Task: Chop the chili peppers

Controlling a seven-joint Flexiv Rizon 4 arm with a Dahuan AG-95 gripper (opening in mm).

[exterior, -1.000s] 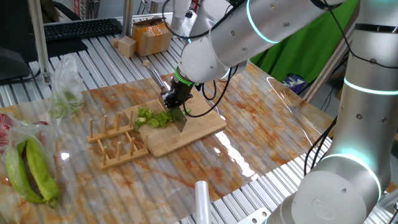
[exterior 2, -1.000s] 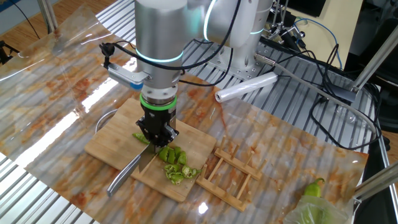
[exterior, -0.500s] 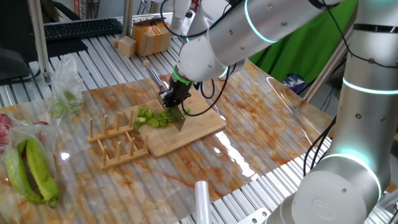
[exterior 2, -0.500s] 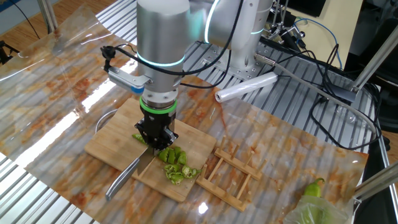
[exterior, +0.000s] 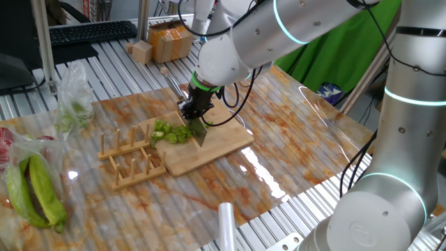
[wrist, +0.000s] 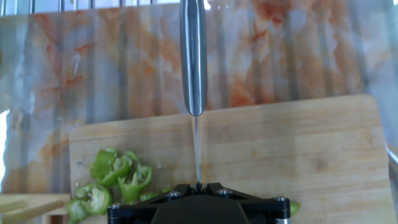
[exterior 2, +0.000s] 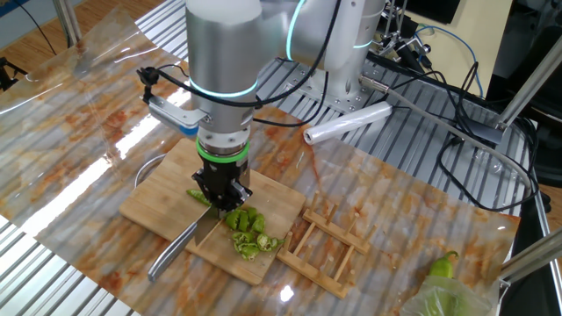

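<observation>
My gripper (exterior 2: 219, 195) is shut on a knife, whose blade (exterior 2: 205, 230) stands edge-down on the bamboo cutting board (exterior 2: 158, 204) and whose steel handle (wrist: 193, 56) points away from the hand. Bright-green chili pepper slices (wrist: 115, 177) lie in a small heap right beside the blade; in one fixed view the slices (exterior: 171, 133) sit left of the gripper (exterior: 192, 111). A short uncut stub of chili (exterior 2: 198, 195) pokes out on the other side of the fingers. The fixed views show the blade's lower edge against the board.
A wooden dish rack (exterior: 129, 162) stands against the board's end by the slices. Thick yellow-green peppers (exterior: 32, 192) lie in a plastic bag at the table's corner. A roll of plastic film (exterior 2: 347, 123) and cables lie beyond the marbled mat.
The hand with the knife has hardly moved; the blade stays down and the slices have not moved.
</observation>
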